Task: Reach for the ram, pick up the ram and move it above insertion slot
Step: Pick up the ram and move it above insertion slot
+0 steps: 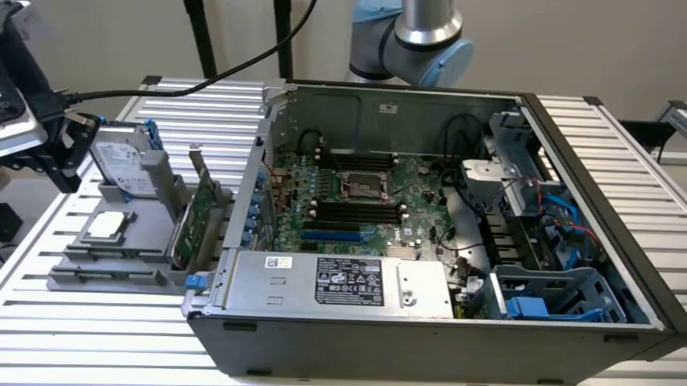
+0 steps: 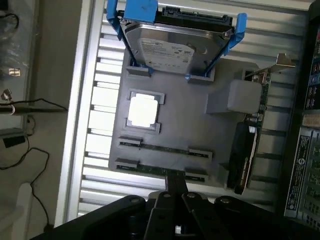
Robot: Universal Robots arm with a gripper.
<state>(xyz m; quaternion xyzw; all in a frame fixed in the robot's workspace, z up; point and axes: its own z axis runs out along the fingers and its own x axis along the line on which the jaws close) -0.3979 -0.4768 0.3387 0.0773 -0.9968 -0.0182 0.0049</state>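
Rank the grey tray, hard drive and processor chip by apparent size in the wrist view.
grey tray
hard drive
processor chip
The drive stands nearer the camera, yet plainly outsizes the chip.

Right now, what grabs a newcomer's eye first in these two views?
The open computer case with its green motherboard dominates the middle of the exterior view. On that view's left sits a gray parts tray holding a silver hard drive in blue clips. The black tool hangs over the tray's edge where the thin ram lies in its holders.
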